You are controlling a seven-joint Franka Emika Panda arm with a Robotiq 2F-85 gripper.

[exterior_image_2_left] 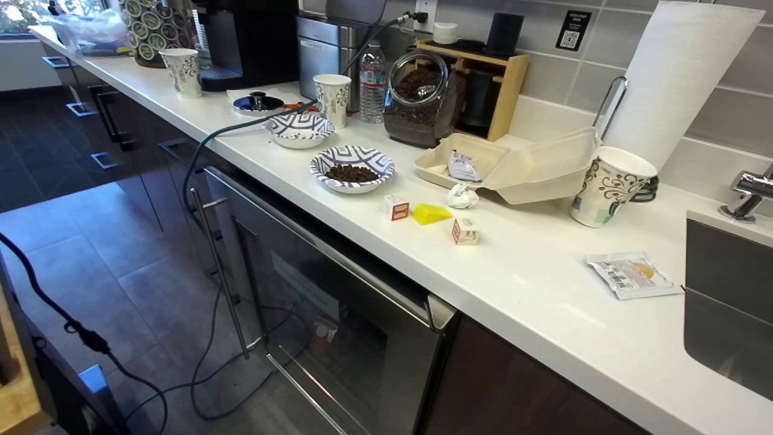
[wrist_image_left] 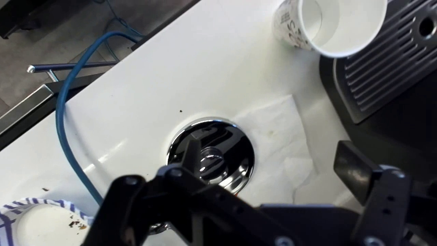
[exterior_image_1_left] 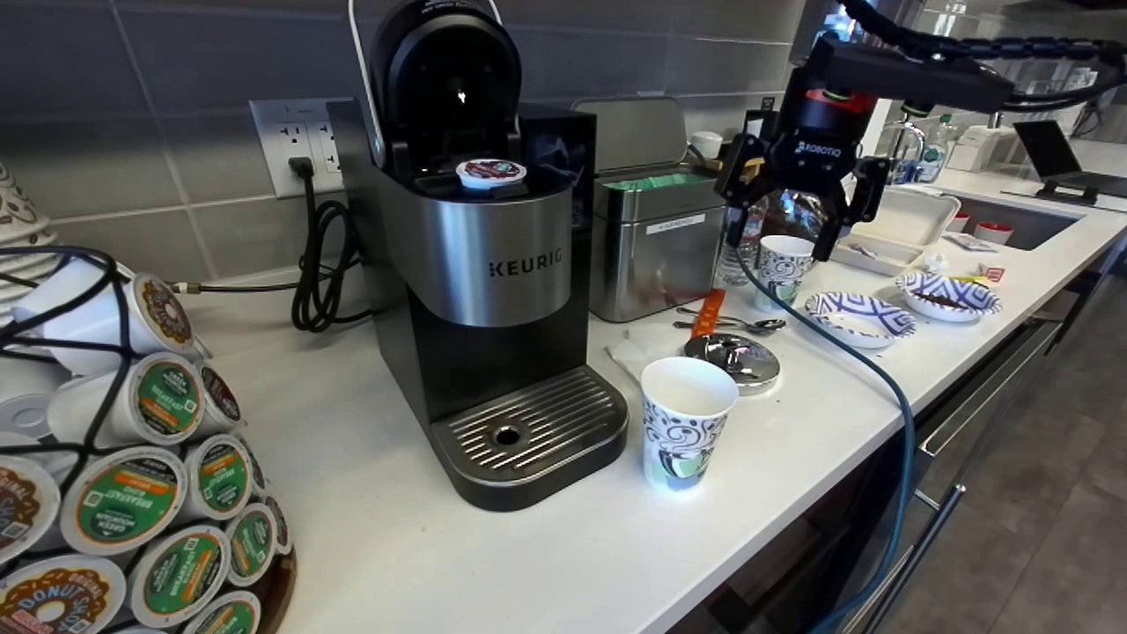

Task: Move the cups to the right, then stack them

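One cup [exterior_image_1_left: 689, 423] stands beside the coffee machine [exterior_image_1_left: 489, 255], another cup [exterior_image_1_left: 791, 264] well apart near a patterned bowl [exterior_image_1_left: 858, 328], that pair not yet stacked, fingers [wrist_image_left: 353, 172] wide apart, empty; moving right and stacking both look still ahead

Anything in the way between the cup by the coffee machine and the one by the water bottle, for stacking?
Yes. Between the coffee-machine cup and the bottle-side cup are a metal lid and a blue cable. The lid sits low; the cable climbs toward the wall outlet, so it is probably the likelier snag.
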